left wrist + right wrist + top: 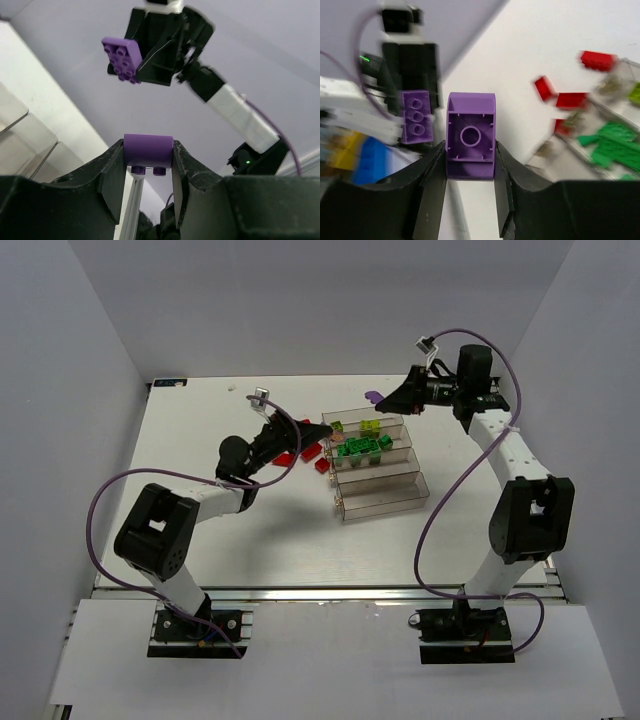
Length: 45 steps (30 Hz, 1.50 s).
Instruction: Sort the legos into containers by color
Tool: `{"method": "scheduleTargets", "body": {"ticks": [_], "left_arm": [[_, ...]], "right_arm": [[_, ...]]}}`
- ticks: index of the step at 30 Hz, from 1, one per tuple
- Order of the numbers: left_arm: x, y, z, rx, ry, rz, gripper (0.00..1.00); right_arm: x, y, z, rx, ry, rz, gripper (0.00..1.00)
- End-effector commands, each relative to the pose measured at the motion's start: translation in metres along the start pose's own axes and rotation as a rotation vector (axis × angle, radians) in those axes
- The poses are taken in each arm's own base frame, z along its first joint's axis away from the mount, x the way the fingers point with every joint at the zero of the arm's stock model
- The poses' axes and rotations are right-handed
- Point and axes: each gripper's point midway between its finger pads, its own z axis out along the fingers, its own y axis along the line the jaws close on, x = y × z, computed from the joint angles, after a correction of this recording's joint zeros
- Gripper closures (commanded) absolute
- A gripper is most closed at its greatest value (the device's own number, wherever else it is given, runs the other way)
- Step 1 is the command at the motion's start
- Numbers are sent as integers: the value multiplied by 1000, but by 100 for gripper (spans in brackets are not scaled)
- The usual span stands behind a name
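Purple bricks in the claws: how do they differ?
The left brick, in the left gripper, shows its camera a smooth face, studs below; the right brick, in the right gripper, shows a hollow underside. The left brick barely clears the fingertips; the right brick sticks past them. Both are purple, clamped.

White tabletop (250,540) centre frame. Grey enclosure walls (300,300) at top, left and right. Aluminium extrusion rail (330,590) along the table's lower edge, white board (330,660) below it. Right wrist view: blurred blue-yellow patch (350,150) lower left, unidentifiable.
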Motion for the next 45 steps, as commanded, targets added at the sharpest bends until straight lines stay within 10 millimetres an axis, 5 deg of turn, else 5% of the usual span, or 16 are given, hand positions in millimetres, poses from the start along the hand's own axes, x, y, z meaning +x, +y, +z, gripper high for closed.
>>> {"method": "scheduleTargets", "body": {"ticks": [1, 2, 5, 10, 15, 20, 30, 37, 39, 40, 41, 45], "left_arm": [[2, 4, 4, -38, 56, 45, 83], [0, 6, 8, -53, 67, 61, 83], [14, 42, 2, -240, 170, 69, 83], [11, 55, -1, -347, 259, 227, 83], [28, 76, -15, -460, 386, 288, 83], [48, 101, -13, -541, 495, 316, 84], [65, 145, 14, -647, 676, 434, 83], [71, 163, 28, -665, 696, 450, 80], [71, 163, 33, -658, 689, 451, 80], [71, 165, 35, -655, 684, 448, 80], [72, 165, 37, -648, 683, 447, 80], [76, 164, 48, -626, 688, 447, 80]], "right_arm": [[16, -31, -4, 169, 113, -296, 100], [39, -39, -10, 211, 193, -272, 100], [64, -73, -26, 304, 336, -414, 100], [101, -84, -49, 333, 480, -531, 100], [132, -96, -64, 330, 577, -673, 100], [135, -121, -66, 367, 614, -724, 100], [110, -159, -62, 407, 691, -830, 100], [121, -163, -62, 379, 739, -833, 78], [124, -163, -61, 378, 732, -835, 67], [123, -161, -61, 383, 721, -835, 52], [123, -160, -60, 383, 712, -831, 47], [118, -156, -57, 393, 683, -807, 42]]}}
